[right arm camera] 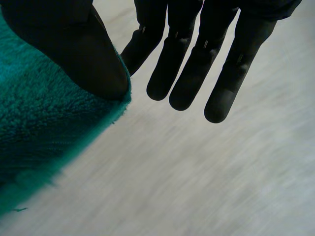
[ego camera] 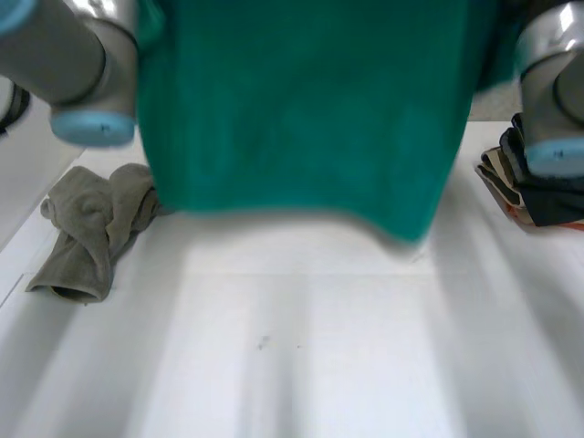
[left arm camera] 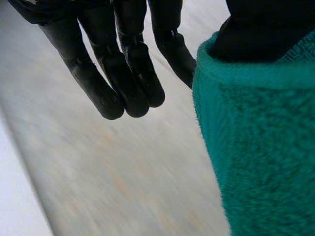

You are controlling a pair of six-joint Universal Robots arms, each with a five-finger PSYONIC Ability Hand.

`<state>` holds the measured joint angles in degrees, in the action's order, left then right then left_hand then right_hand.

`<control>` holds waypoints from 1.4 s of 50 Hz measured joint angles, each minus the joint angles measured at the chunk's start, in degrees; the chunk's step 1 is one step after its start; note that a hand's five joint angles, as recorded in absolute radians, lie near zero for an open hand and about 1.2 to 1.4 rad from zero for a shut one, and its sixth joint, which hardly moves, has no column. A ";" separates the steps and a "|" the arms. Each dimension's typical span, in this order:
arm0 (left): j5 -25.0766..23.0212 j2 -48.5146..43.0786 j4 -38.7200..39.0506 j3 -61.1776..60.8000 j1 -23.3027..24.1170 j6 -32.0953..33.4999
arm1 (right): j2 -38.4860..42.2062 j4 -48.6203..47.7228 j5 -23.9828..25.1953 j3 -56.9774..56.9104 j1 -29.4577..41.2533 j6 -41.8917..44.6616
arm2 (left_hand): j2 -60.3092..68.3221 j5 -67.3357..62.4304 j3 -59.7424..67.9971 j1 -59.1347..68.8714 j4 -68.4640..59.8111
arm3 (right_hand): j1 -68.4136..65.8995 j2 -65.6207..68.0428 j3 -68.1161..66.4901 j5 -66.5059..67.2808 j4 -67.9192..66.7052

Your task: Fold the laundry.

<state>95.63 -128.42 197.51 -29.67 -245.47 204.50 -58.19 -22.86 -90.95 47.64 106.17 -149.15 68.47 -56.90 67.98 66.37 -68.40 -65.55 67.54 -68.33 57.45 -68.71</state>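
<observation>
A white table carries a crumpled grey-green garment near its left edge and a stack of dark folded clothes at its right edge.

readable text: none in any view
green towel: plain pile, no tag or print legible
grey-green cloth: crumpled, no label legible
stack of folded clothes: orange-and-white patch at its lower edge, too small to tell if it is print
</observation>
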 measured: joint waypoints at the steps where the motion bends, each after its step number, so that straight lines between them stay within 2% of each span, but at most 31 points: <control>1: 0.38 0.79 1.79 0.12 0.00 -0.77 | -0.73 -2.23 -0.25 0.12 -0.01 -0.81 | 0.00 0.00 0.00 0.00 0.00 | 0.00 0.00 -0.01 0.00 0.00; 4: 0.76 3.67 6.38 -0.88 -0.06 -2.63 | -4.55 -9.89 -0.09 1.56 -0.07 -3.89 | 0.00 0.00 0.00 0.00 0.00 | 0.00 0.00 -0.01 0.31 0.00; 7: 0.24 5.91 7.43 -3.61 -0.22 -3.38 | -7.03 -11.18 1.57 3.37 -0.02 -5.20 | 0.00 0.00 0.00 0.00 0.00 | 0.00 0.00 0.00 0.86 0.00; 12: -0.90 8.23 4.82 -10.66 -0.80 -3.88 | -8.32 -5.03 4.42 6.50 0.31 -5.27 | 0.00 0.00 0.00 0.00 0.00 | 0.00 0.00 0.00 1.05 -0.01; 19: -3.19 9.94 0.41 -26.86 -1.31 -3.97 | -8.45 6.59 9.09 15.68 0.58 -4.27 | 0.04 0.00 0.00 0.00 0.00 | 0.00 0.00 0.00 1.05 -0.02; 26: -6.58 8.74 -0.47 -42.13 -1.43 -1.53 | -7.21 11.03 12.53 27.88 0.25 -3.19 | 0.07 0.00 0.11 0.00 -0.01 | 0.00 0.00 0.00 1.05 -0.02; 30: -8.37 5.92 -0.27 -49.01 -1.81 2.49 | -3.11 11.49 13.35 34.12 -0.68 -2.85 | 0.07 0.00 0.11 0.00 -0.02 | 0.00 0.00 0.00 1.06 -0.03; 39: -8.74 3.72 -0.21 -50.30 -2.88 6.07 | 4.01 11.42 11.41 32.89 -2.58 -8.26 | 0.07 0.00 0.11 0.00 -0.02 | 0.58 -1.19 1.66 -0.61 1.84; 45: -8.48 4.70 -0.31 -49.52 -3.73 5.46 | 6.60 12.08 6.99 29.74 -3.86 -19.03 | 0.07 0.00 0.11 0.00 -0.02 | 22.30 -24.68 25.04 -24.77 25.28; 48: -8.35 5.21 -0.34 -49.37 -3.83 4.69 | 6.90 12.42 5.54 29.31 -4.09 -22.56 | 0.07 0.00 0.11 0.00 -0.02 | 25.79 -27.40 28.57 -29.28 29.45; 57: -7.28 5.75 -0.86 -48.99 -4.09 2.96 | 8.00 15.22 3.40 28.18 -5.08 -26.53 | 0.07 0.00 0.11 0.00 -0.02 | 25.88 -27.82 29.53 -30.56 30.00; 70: -6.52 5.57 -3.87 -47.74 -4.93 2.65 | 7.64 23.57 7.81 28.30 -6.38 -27.78 | 0.07 0.00 0.11 0.00 -0.02 | 25.47 -27.59 28.29 -26.92 28.90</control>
<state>89.10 -122.86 193.64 -77.40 -250.40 207.14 -50.55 0.71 -83.14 75.93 99.79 -176.94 68.54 -56.90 68.10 66.37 -68.42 -40.08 39.95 -40.04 30.53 -39.81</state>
